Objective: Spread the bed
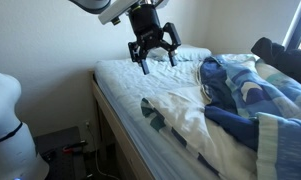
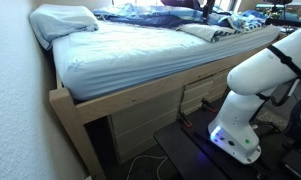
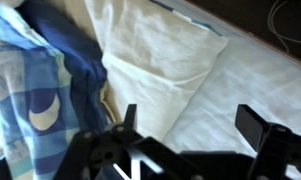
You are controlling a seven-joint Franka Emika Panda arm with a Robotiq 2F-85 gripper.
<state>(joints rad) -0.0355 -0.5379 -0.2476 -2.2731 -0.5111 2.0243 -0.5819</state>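
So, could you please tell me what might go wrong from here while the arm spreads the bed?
1. The open pincer hangs high over the blanket's folded white edge; closing here would catch nothing.
2. The blanket lies bunched in thick folds, so a grasp may catch one layer and drag a clump rather than spread it.

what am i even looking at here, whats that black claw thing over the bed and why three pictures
It is a robot arm with a gripper at its end. Two pictures come from cameras standing in the room; the third from a camera on the wrist, looking down past the fingers. Below is a bed with a white pillow and a rumpled blue striped blanket. The fingers are spread open above the mattress and hold nothing.
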